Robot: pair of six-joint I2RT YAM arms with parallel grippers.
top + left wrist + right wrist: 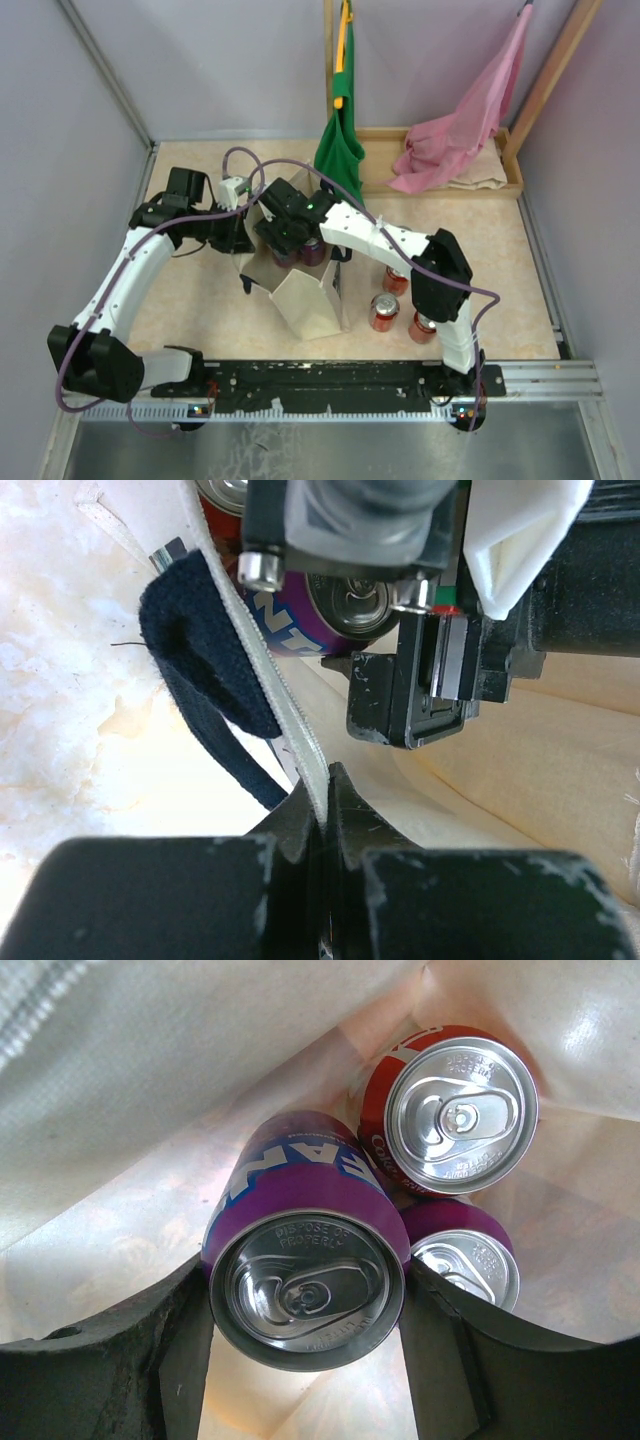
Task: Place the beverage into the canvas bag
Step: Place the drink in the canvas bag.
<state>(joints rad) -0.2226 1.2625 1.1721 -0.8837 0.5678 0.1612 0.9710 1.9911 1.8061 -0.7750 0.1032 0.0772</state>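
Mid-desk, a bit toward the left edge: canvas bag [312, 300] upright, mouth open upward.

Left gripper [325, 795]: jaws pressed together on the bag's top rim, canvas pinched between them. Navy strap handle [205, 660] hanging just beside the pinch, outside the bag.

Right gripper [292, 235]: reaching down into the bag mouth from the right edge side. Jaws clamped on a purple can [305, 1280], one finger on each side of the body, lid facing the wrist camera. Held can already inside the bag, canvas walls all round it in the right wrist view. Can't tell whether it touches the bottom.

Lower in the bag, past the held can: red can [455, 1110] upright and second purple can [468, 1260] upright, touching each other or very nearly.

On the desk right of the bag, toward the near-right corner: three red cans [384, 312], upright, close together, apart from the bag.

Far edge, middle: green cloth bag [340, 145] hanging. Far-right corner: pink cloth bag [460, 130] hanging, draped down into a wooden tray [510, 188].
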